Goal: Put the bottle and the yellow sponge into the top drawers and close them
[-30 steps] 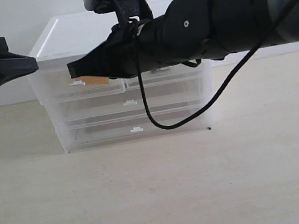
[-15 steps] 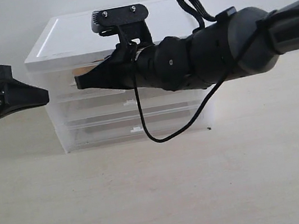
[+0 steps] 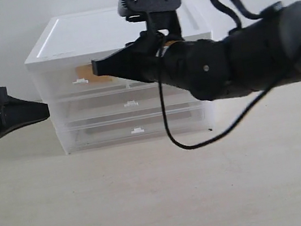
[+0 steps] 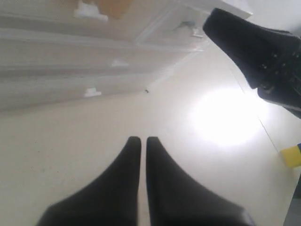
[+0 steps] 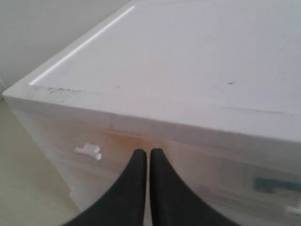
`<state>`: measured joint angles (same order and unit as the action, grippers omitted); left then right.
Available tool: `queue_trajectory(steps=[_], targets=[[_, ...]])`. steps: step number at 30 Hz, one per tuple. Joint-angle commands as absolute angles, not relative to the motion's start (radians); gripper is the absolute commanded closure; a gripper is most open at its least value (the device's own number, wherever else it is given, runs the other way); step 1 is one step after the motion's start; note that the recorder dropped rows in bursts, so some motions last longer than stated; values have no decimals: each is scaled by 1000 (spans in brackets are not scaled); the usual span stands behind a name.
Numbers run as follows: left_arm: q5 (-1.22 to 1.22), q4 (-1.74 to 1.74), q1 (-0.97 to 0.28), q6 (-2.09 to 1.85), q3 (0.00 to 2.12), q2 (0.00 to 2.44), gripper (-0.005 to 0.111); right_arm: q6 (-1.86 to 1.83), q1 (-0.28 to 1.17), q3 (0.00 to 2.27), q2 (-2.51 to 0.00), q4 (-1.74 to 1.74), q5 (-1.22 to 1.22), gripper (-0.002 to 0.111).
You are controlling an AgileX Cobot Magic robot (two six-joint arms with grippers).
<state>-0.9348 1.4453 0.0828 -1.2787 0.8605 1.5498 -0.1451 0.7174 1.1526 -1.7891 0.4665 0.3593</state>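
**Operator:** Where do my grippers stand against the top drawers (image 3: 59, 81)?

**Describer:** Your right gripper (image 3: 96, 68) reaches across the middle. It hangs just in front of the left one of the pair, a little above and to the right of its white tab handle (image 3: 81, 82). I cannot tell whether the tip touches the front. The tips are pressed together and grip nothing. Your left gripper (image 3: 46, 110) is also closed tight and empty. It sits off the left side of the drawer unit (image 3: 119, 26), lower down, level with the middle drawer (image 3: 109, 103). The right arm is the nearer one.

**Operator:** And the two things?

**Describer:** The yellow sponge (image 3: 94, 74) shows as an orange patch behind that left drawer's clear front. Its long axis runs along the front, just behind your right gripper's tip. In the right wrist view a blurred teal patch sits behind the other top drawer's front, and I judge it to be the label of the bottle (image 5: 273, 184). Both fronts look flush with the unit, so the task seems all but finished. What remains is probably a last push straight in, or backing away.

**Operator:** What differs from a second ago?

**Describer:** Your right tip then stood further left, past the tab handle, and it has drawn back rightward. Your left gripper was level with the top of the unit and has dropped.
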Motion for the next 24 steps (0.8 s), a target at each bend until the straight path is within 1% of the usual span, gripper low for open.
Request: queue_trajectory(steps=[1, 3, 5, 8, 11, 15, 22, 24], targets=[[-940, 1625, 86, -1440, 707, 1416, 103, -136, 718, 932, -1601, 450, 508, 108], [-958, 1696, 84, -1496, 578, 1277, 103, -128, 718, 805, -1494, 440, 548, 108], [-972, 1716, 84, -1500, 493, 1182, 103, -102, 718, 732, -1420, 440, 545, 108], [-1063, 1716, 84, -1480, 380, 1010, 103, -60, 718, 645, -1312, 462, 453, 108], [-1109, 1707, 84, -1480, 349, 938, 103, -57, 718, 640, -1291, 462, 392, 108], [-1111, 1709, 84, -1484, 342, 863, 103, -57, 718, 640, -1288, 462, 384, 108], [-1112, 1711, 84, -1488, 342, 848, 103, -57, 718, 640, -1288, 462, 384, 108], [-1104, 1739, 84, -1553, 342, 848, 103, -57, 718, 640, -1288, 462, 384, 108]])
